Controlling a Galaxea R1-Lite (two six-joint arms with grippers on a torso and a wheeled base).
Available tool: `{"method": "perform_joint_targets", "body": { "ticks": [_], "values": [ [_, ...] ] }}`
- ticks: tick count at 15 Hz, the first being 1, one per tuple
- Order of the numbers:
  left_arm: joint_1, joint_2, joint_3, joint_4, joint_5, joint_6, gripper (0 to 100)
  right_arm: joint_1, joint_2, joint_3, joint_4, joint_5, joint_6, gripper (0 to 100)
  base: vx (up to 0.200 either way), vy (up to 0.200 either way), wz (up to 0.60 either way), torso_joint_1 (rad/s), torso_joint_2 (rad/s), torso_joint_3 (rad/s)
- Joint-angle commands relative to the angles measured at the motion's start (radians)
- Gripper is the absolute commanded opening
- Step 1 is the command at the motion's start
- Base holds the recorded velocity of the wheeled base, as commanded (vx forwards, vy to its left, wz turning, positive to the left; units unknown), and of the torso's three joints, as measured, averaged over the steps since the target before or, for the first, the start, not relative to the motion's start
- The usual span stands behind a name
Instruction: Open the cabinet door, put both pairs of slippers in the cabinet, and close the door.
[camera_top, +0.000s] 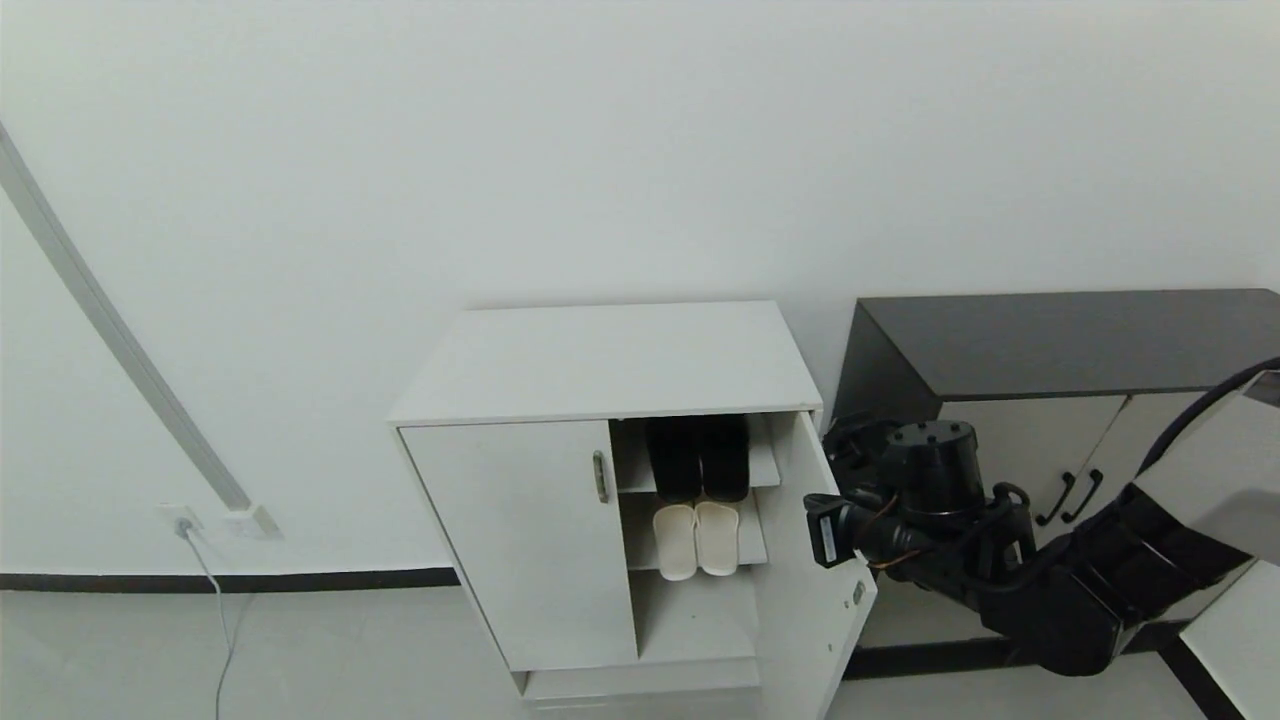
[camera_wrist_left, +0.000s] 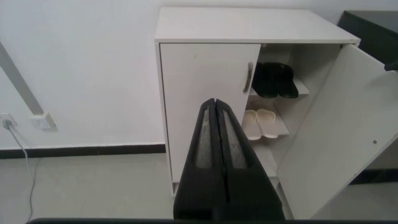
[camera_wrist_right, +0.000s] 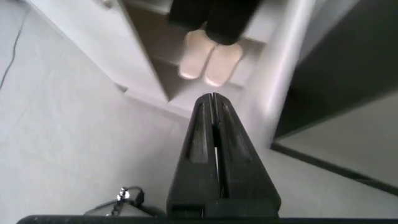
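Centrally placed cabinet (camera_top: 600, 360): white, against the wall; left door (camera_top: 520, 540) shut, right door (camera_top: 815, 570) standing open toward the lower centre-right of my head view.
Black slippers (camera_top: 698, 458): upper shelf.
White slippers (camera_top: 697, 538): shelf below, side by side.
Right gripper (camera_wrist_right: 214, 98): fingers pressed together, holding nothing; its arm is just beside the open door's outer face, between it and the dark sideboard (camera_top: 1060, 340).
Left gripper (camera_wrist_left: 215, 102): closed tight, empty, facing the cabinet front.
Open room: bare floor (camera_top: 300, 650), lower left.
Writing: wrist label (camera_top: 828, 540), print too small for me to read.
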Motion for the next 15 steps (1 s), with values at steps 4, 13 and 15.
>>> {"method": "perform_joint_targets", "body": {
  "ticks": [4,13,15],
  "values": [
    [0.001,0.0,0.0,-0.001,0.0,0.0,0,-0.038,-0.004,0.001,-0.019,-0.016,-0.063,0,0.0,0.0,0.0,0.0,0.0,0.0],
    [0.001,0.0,0.0,-0.001,0.0,0.0,0,-0.086,0.081,-0.008,-0.019,-0.108,-0.15,0,0.0,0.0,0.0,0.0,0.0,0.0],
    [0.001,0.0,0.0,-0.001,0.0,0.0,0,-0.034,0.085,-0.002,-0.02,-0.075,-0.118,0,0.0,0.0,0.0,0.0,0.0,0.0]
  ]
}}
